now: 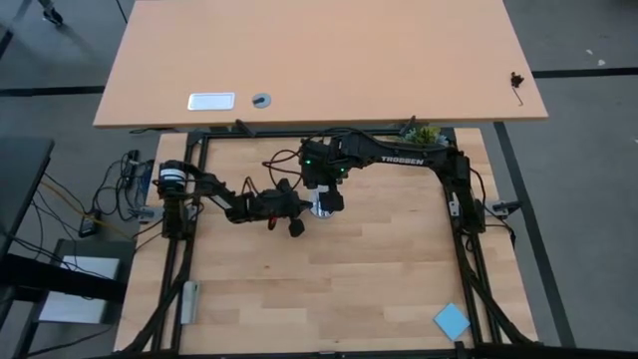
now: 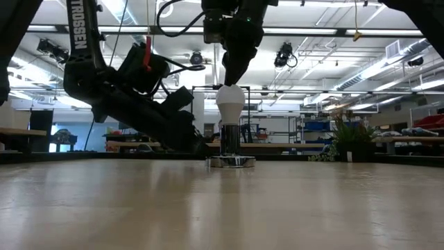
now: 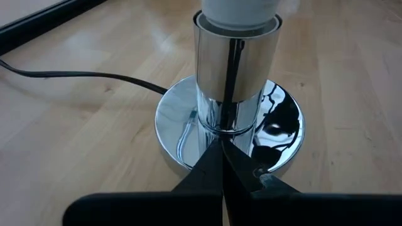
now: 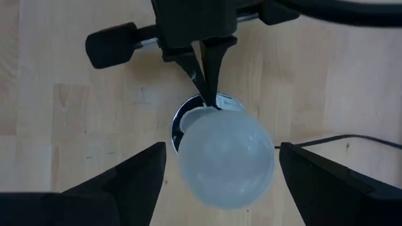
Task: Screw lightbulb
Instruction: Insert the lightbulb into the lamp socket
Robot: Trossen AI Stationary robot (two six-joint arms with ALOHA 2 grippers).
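Table front: a blue pad (image 1: 451,320) lies near the front right corner of the wooden table (image 1: 349,289), well apart from the work; a small grey object (image 1: 189,300) sits by the left rail.

Left gripper: the left gripper (image 3: 221,164) is low at the socket base (image 3: 229,119), its two dark fingers pinched together against the narrow chrome stem just above the round foot. It looks closed on nothing, just resting against the base, though how firmly I can't say.

Socket base: shiny silver, standing upright mid-table, black cord (image 3: 75,76) trailing away across the wood. The chrome cup on top is the only holder here, and the bulb's lower end is inside it.

Lightbulb: the lightbulb (image 2: 230,101) stands upright in that cup, white dome up; the greyish screw end is hidden in the cup, so I can't tell how deep the thread has gone.

Right gripper: the right gripper (image 4: 220,182) hangs straight above the bulb, fingers spread wide on either side of the dome and not touching it — released.

Progress: I'd judge the bulb seated and at least partly turned in; whether more twisting is left can't be read from here.

Far side: a second, lighter table (image 1: 319,60) sits beyond.
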